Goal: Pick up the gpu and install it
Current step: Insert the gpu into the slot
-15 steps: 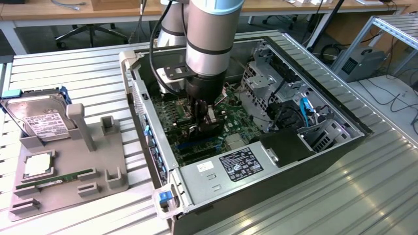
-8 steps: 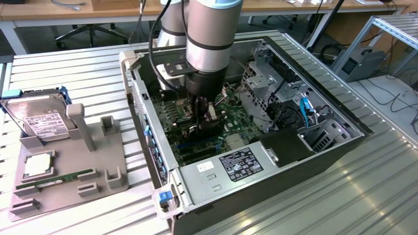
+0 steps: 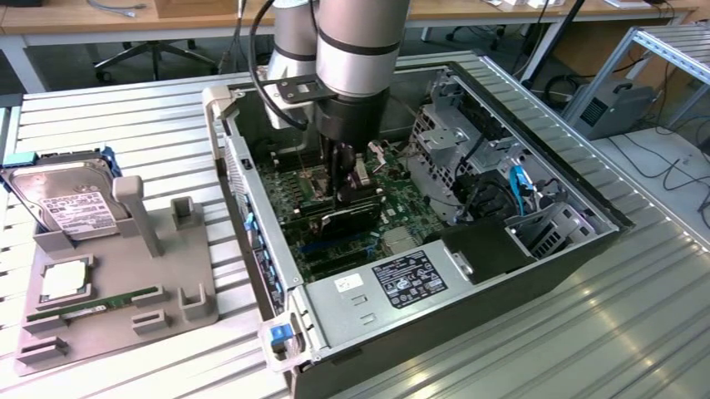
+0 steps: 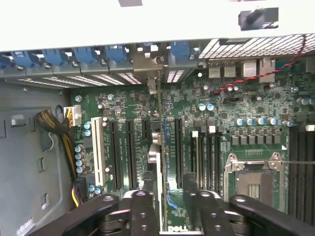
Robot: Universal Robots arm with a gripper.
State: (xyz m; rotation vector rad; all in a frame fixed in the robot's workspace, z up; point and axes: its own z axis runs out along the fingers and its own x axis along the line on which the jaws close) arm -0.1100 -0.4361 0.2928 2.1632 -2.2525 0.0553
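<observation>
In the exterior view the arm reaches straight down into the open computer case (image 3: 533, 179), which lies on its side on the slatted bench (image 3: 133, 125). The pincer (image 3: 346, 198) is low over the motherboard (image 3: 332, 241), and just under it sits the gpu (image 3: 349, 218), a dark block standing on edge on the board. On a grey holder (image 3: 111, 307) toward the exterior view's left rest a hard drive (image 3: 66, 204) and a memory stick (image 3: 95, 306), well apart from the work.

In the wrist view the gpu (image 4: 159, 147) appears edge-on as a thin upright line running away from the camera toward the case's rear slot covers (image 4: 98, 56), its silver bracket at the far end. Its long axis lies along the expansion slots (image 4: 123, 152) and it sits between the two black fingers (image 4: 142, 211). The pincer (image 4: 170, 209) looks partly closed around the card's near end, not yet gripping it; whether the card is fully seated in its slot I cannot tell.
</observation>
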